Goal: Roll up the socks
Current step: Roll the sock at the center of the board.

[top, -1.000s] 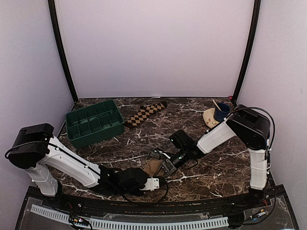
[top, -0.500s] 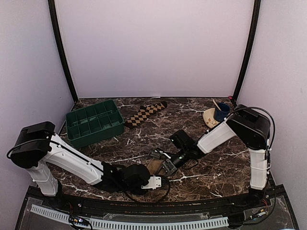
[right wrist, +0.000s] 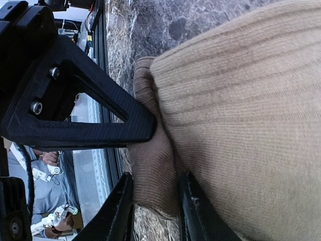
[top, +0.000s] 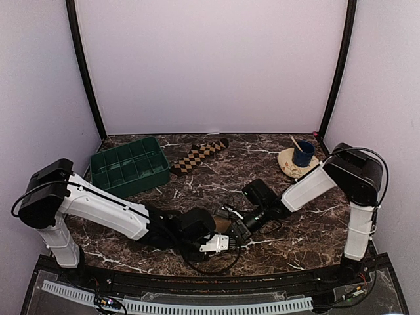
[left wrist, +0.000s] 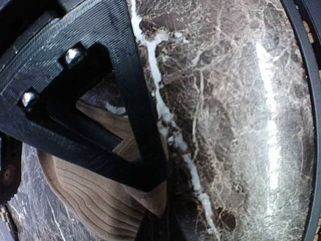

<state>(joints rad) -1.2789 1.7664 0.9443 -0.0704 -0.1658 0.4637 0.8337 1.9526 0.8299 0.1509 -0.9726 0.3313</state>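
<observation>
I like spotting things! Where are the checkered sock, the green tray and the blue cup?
checkered sock (top: 197,157): top view, middle of the sock.
green tray (top: 134,186): top view, its near wall.
blue cup (top: 303,155): top view, the cup's side.

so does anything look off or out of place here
Nothing spilled or damaged. The checkered sock lies alone at the back by the tray, far from the tan sock, which is bunched up near the front edge.

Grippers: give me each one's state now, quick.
Left gripper: closed, apparently pinching the tan sock at its edge.
Right gripper: partly open, sock fabric between its fingers.
</observation>
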